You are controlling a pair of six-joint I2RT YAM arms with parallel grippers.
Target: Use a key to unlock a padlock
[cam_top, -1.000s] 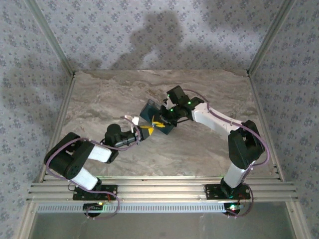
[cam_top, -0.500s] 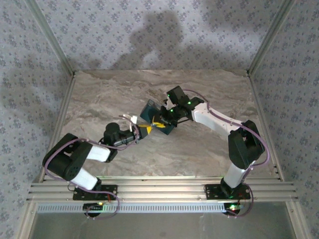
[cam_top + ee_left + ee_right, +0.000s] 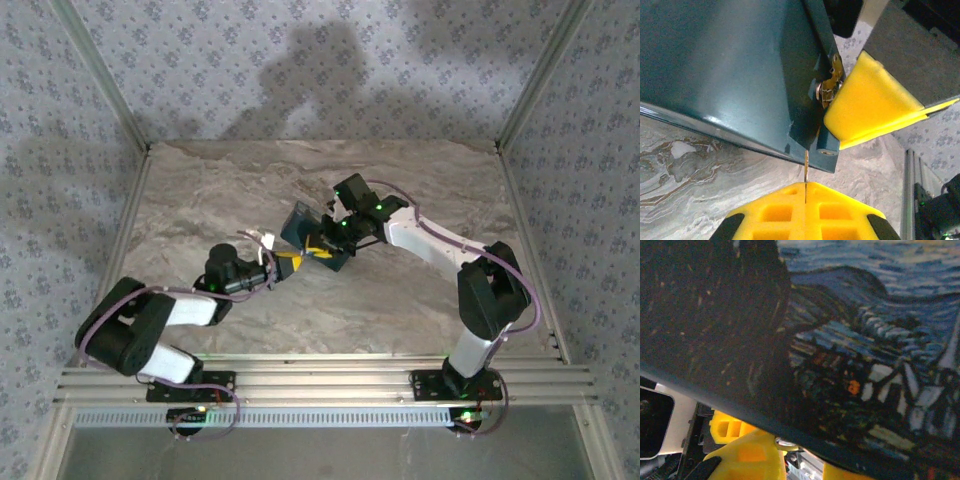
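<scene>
Centrally on the marbled tabletop (image 3: 380, 310) sits a teal box (image 3: 300, 225), with both arms meeting at it. From the box, the left claw (image 3: 287, 262) is at about 7 o'clock and the right claw (image 3: 322, 240) at about 2 o'clock, up against the box's edge.

Seen from the left wrist, the left claw's yellow pads (image 3: 765, 215) are pressed together on the key (image 3: 805, 167), a thin blade standing edge-on and pointing toward 12 o'clock. Its tip is just past the box's lower rim. The padlock (image 3: 827, 90), small and brass-coloured, hangs at the box's corner edge, at roughly 1 o'clock from the key tip and apart from it.

One yellow finger (image 3: 867, 102) of the right claw lies right beside the padlock, at its 4 o'clock side, apparently touching it. That claw looks narrow, but I cannot tell whether it grips the padlock, grips the box, or merely rests there.

From the right wrist, a painted panel (image 3: 865, 365) with swirling blue sky and small houses sits very close overhead, and yellow finger parts show below it near 7 o'clock.
</scene>
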